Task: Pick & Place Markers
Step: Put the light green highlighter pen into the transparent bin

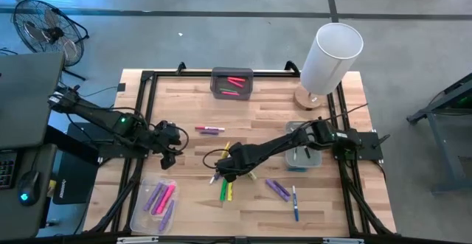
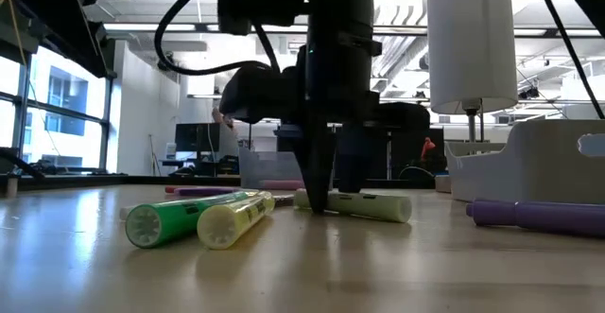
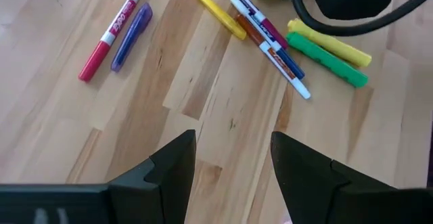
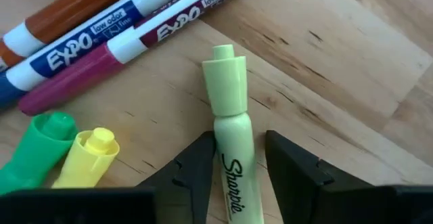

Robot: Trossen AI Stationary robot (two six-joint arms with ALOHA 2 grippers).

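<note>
My right gripper [image 4: 233,166] is open, low over the table's middle [image 1: 225,166]. Its fingers stand on either side of a pale yellow-green Sharpie highlighter [image 4: 230,116] that lies flat on the table; the highlighter also shows in the low view [image 2: 364,204]. Beside it lie a green highlighter [image 4: 37,149], a yellow one [image 4: 88,156] and several Expo markers [image 4: 101,41]. My left gripper [image 3: 233,160] is open and empty above bare wood at the table's left [image 1: 168,155]. A red marker [image 3: 111,31] and a purple one [image 3: 132,38] lie beyond it. My right gripper straddles the highlighter's barrel [image 4: 233,149], below its cap, from above, with the fingers pointing down and lying across it. One finger [image 4: 199,163] lies against the barrel's side, and a narrow gap shows at the other finger [image 4: 284,163]. The highlighter rests flat on the table.
A grey tray [image 1: 233,73] with red and green markers stands at the far edge. A clear tray [image 1: 140,214] with pink and purple markers is at the near left, and another tray [image 1: 313,163] is at the right. A white lamp [image 1: 332,56] stands far right. Purple [image 1: 277,190] and blue [image 1: 295,202] markers lie near right.
</note>
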